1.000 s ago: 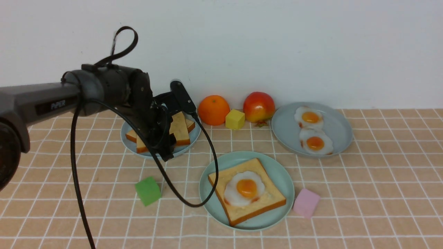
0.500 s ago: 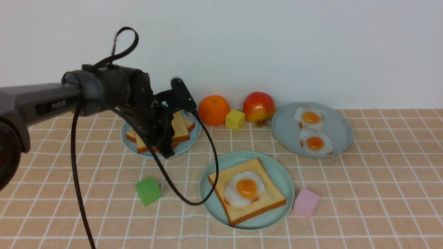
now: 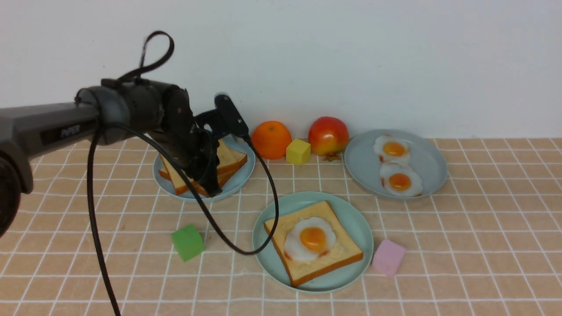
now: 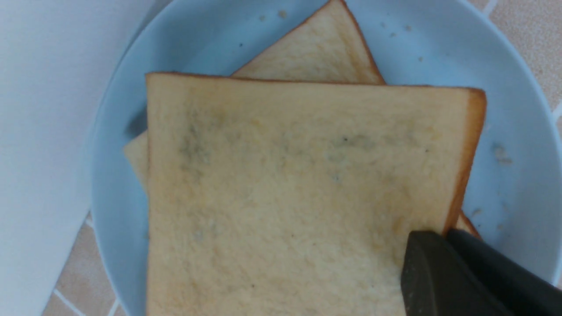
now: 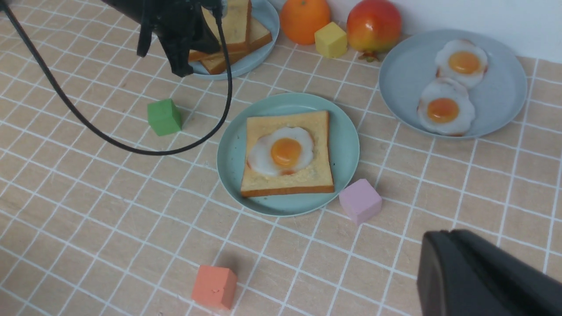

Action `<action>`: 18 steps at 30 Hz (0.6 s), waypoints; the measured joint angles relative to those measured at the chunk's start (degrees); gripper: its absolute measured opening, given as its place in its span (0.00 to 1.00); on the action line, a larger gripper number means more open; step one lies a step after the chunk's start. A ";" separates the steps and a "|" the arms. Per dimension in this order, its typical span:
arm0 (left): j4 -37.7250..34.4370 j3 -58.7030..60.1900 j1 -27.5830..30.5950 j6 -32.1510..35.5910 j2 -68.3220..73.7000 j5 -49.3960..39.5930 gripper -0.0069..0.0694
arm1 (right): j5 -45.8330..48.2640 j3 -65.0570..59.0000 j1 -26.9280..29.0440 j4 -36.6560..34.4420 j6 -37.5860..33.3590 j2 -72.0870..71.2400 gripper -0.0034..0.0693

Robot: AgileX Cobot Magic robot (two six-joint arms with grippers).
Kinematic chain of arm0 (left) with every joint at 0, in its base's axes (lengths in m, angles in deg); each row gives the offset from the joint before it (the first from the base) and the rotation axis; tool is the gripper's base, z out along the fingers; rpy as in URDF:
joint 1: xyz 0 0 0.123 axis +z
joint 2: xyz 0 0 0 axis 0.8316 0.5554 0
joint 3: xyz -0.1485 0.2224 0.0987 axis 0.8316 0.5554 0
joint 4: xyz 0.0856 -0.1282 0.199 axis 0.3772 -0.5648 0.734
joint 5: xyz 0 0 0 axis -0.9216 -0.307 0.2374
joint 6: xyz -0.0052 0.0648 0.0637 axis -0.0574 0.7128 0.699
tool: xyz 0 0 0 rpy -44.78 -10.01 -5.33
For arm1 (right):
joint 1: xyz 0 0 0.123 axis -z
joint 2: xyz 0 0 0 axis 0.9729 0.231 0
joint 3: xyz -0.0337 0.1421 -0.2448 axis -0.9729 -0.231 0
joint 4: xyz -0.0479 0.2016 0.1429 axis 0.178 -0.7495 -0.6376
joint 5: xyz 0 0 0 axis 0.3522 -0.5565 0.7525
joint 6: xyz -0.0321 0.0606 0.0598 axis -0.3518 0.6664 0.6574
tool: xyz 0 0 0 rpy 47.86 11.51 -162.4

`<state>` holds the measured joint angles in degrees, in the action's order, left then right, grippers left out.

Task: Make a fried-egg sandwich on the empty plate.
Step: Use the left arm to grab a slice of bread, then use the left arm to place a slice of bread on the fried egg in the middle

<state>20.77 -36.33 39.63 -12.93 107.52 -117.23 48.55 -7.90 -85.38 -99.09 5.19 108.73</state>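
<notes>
Your left gripper is pinched on the middle of one edge of the top toast slice, on the pale blue plate at back left. Lift it level, clear of the slice beneath, then lay it squarely over the fried egg on the mint-green plate, front centre.

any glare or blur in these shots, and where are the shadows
Front view: even light, mildly soft, faint sheen on the egg yolk. Left wrist view: top toast slice in focus, left claw a dark blur. Right wrist view: pink cube casts a soft shadow.
</notes>
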 joint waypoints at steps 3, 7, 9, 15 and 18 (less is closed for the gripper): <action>0.00 -0.40 0.00 -2.23 -2.03 -1.34 0.07 | 0.00 0.00 0.00 -0.19 -0.31 0.00 0.08; -0.31 -0.47 0.00 -4.30 -5.00 -3.34 0.07 | 0.00 0.00 0.00 -0.44 -1.20 0.00 0.08; -0.31 -0.47 -0.12 -5.78 -6.38 -4.61 0.07 | 0.00 0.00 0.00 -0.55 -1.53 0.00 0.09; 0.00 -0.47 -4.82 -12.21 -12.01 -11.53 0.07 | 0.60 0.00 0.00 0.22 -1.53 0.00 0.09; 0.57 -0.47 -11.37 -16.63 -13.82 -14.90 0.07 | 1.60 0.00 0.00 0.92 -1.53 -0.28 0.09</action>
<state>21.34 -36.80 28.26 -29.55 93.70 -132.13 50.15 -7.90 -85.38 -98.17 3.66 108.45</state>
